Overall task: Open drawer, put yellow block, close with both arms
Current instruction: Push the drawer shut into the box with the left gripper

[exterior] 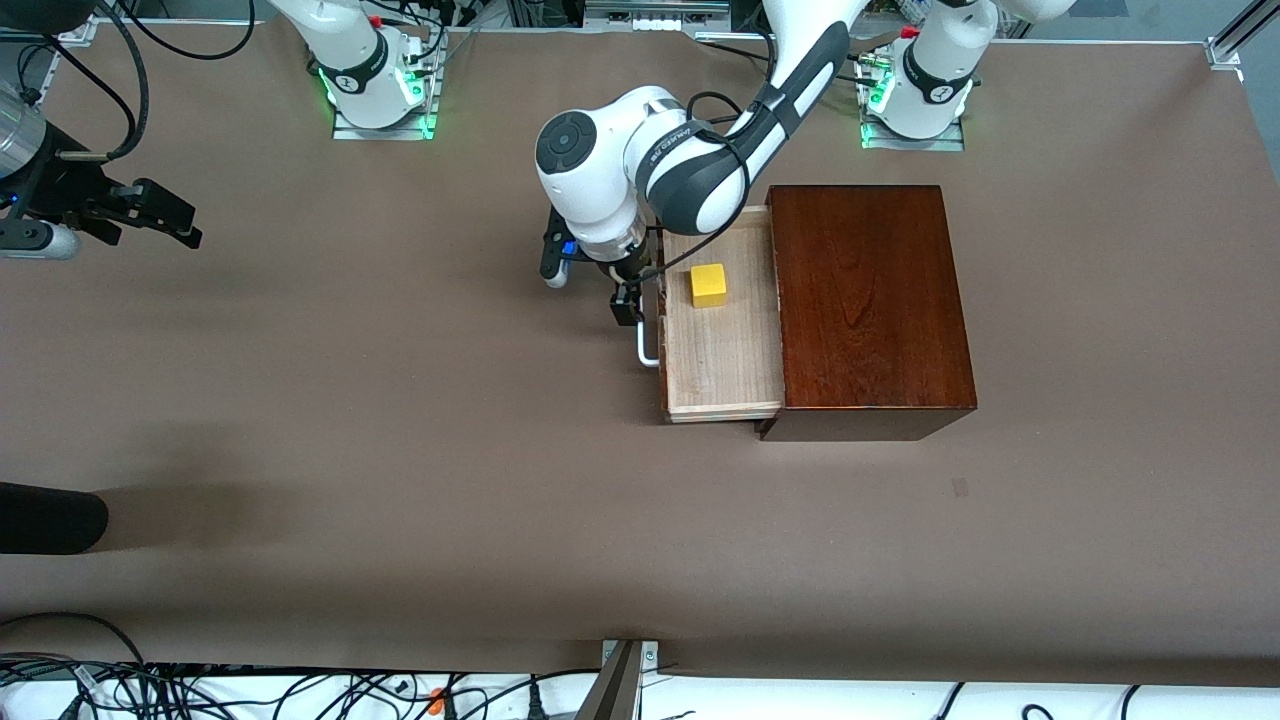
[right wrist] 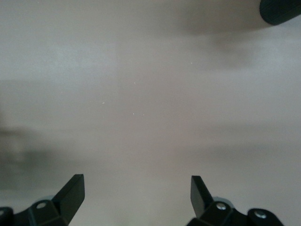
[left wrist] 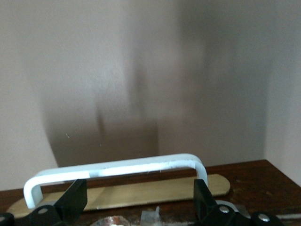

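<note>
The dark brown wooden box (exterior: 870,300) stands toward the left arm's end of the table. Its drawer (exterior: 720,360) is pulled out, with the pale tray showing. The yellow block (exterior: 708,285) lies in the tray. My left gripper (exterior: 628,305) is low in front of the drawer front, at the white loop handle (exterior: 647,345). In the left wrist view the gripper (left wrist: 139,202) is open. The handle (left wrist: 117,169) lies across just past the fingertips (left wrist: 75,202), not clasped, on the reddish-brown front (left wrist: 249,176). My right gripper (exterior: 165,212) waits open and empty over the table's right-arm end (right wrist: 136,195).
A black rounded object (exterior: 50,518) juts in over the table edge at the right arm's end, nearer the front camera; it also shows in the right wrist view (right wrist: 282,12). Cables lie along the near table edge (exterior: 300,690). Bare brown table (exterior: 400,400) spreads around the box.
</note>
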